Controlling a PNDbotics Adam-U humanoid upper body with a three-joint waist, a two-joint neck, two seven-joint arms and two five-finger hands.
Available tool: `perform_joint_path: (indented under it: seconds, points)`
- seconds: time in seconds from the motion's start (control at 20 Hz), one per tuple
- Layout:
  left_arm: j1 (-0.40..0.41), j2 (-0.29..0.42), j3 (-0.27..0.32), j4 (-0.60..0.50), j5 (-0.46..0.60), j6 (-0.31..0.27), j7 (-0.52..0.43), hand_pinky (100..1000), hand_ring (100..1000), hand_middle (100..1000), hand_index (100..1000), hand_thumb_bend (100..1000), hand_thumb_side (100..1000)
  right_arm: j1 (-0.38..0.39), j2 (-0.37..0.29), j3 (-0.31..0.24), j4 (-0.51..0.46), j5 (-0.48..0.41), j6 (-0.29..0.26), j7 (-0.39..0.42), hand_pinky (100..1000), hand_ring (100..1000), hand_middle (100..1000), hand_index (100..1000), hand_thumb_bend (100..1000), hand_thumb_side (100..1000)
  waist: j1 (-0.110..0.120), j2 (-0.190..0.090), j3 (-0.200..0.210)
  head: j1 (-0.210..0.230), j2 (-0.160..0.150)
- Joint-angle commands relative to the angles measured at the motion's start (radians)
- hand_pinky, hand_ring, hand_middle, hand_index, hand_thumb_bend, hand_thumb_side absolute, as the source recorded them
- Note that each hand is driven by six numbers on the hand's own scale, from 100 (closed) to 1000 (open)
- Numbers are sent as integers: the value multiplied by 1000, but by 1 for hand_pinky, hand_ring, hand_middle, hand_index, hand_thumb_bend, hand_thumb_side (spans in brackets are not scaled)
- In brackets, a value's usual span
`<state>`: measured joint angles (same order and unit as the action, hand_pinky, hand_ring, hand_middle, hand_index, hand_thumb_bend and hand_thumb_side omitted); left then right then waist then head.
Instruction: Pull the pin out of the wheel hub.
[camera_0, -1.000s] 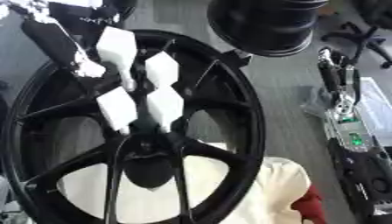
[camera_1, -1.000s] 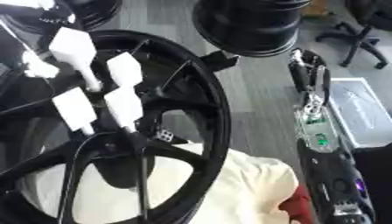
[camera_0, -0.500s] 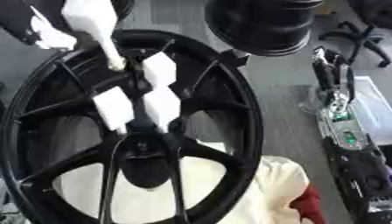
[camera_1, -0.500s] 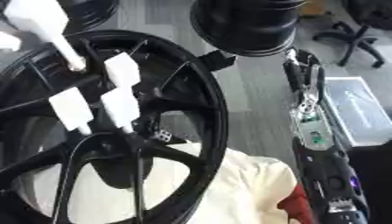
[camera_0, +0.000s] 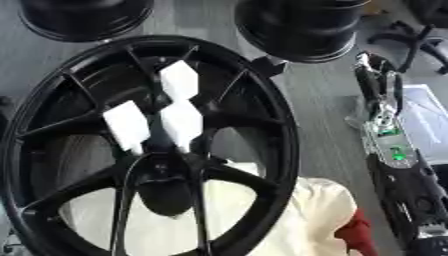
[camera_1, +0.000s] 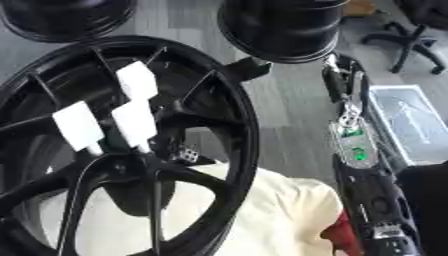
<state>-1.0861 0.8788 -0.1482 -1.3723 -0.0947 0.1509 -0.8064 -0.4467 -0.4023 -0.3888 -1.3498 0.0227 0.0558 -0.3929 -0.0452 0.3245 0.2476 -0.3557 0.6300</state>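
A big black spoked wheel hub (camera_0: 262, 125) fills the left and middle of both views, lying on a cream cloth (camera_0: 311, 220). Three white block-shaped pins stand around its centre: one at the top (camera_0: 179, 80), one at the left (camera_0: 127, 125), one in the middle (camera_0: 182, 122). My left hand shows in no view. My right arm runs up the right edge with a green light (camera_0: 395, 152) on it. Its hand (camera_0: 378, 75) lies well to the right of the wheel rim, fingers curled, holding nothing.
Two other black wheels stand at the back, one at the upper left (camera_0: 83, 17) and one at the upper middle (camera_0: 302, 27). An office chair (camera_0: 411, 30) is at the top right. A pale tray (camera_1: 407, 125) lies right of my arm, something red (camera_0: 359, 235) at the bottom.
My left hand lifted a fourth white pin up and away from the upper left of the hub; hand and pin have left the view. The right arm stayed still.
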Motion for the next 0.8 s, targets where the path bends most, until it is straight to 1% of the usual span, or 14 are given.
perform_joint_path:
  seconds: [0.05,0.1,0.15,0.25,0.35,0.45,0.5,0.55,0.65,0.7,0.75,0.8]
  points:
    - [43,80,73,76,-35,-20,55,777,661,621,714,100,340,-8,-39,-12,-24,2,-1,-7,834,726,713,787,100,649,3,-23,-1,-6,-13]
    - [62,85,82,99,-54,-36,69,839,760,719,798,257,598,-8,-39,-12,-23,2,-1,-7,834,726,713,787,100,646,1,-22,-1,-7,-14]
    - [81,89,87,118,-79,-62,77,850,773,734,812,386,796,-8,-39,-12,-22,1,-1,-7,834,726,713,787,100,648,0,-22,-1,-8,-14]
    - [112,91,90,141,-121,-120,70,867,791,756,836,483,877,-7,-40,-12,-20,0,-2,-8,834,726,713,787,100,647,-3,-22,-1,-10,-13]
    - [128,91,91,149,-146,-165,51,869,796,764,846,508,925,-7,-41,-13,-18,-1,-3,-9,834,726,713,787,100,646,-5,-23,-1,-11,-12]
    - [134,87,91,146,-143,-193,33,875,806,779,862,498,947,-7,-41,-13,-17,-2,-5,-10,834,726,713,787,100,646,-6,-23,-1,-9,-14]
    - [134,86,90,143,-136,-200,25,873,806,779,863,479,951,-7,-41,-14,-17,-3,-5,-11,834,726,713,787,100,646,-6,-23,-2,-8,-14]
    - [134,85,90,134,-124,-204,23,868,805,778,864,418,945,-7,-41,-14,-17,-3,-6,-11,834,726,713,787,100,646,-6,-22,-2,-7,-15]
    - [135,84,83,106,-98,-205,18,865,804,779,863,401,954,-8,-40,-13,-17,-4,-6,-11,834,726,713,787,100,647,-6,-22,-4,-7,-16]
    - [136,83,82,94,-85,-200,19,841,785,756,847,261,969,-9,-39,-13,-17,-4,-6,-11,834,726,713,787,100,646,-6,-22,-5,-6,-16]
    - [136,75,87,74,-53,-190,37,799,747,710,811,100,927,-10,-38,-12,-18,-4,-6,-10,834,726,713,787,100,645,-6,-22,-5,-5,-15]
    - [140,67,91,48,-5,-176,69,784,733,692,799,100,928,-10,-37,-12,-19,-5,-7,-10,834,726,713,787,100,644,-7,-21,-6,-5,-15]
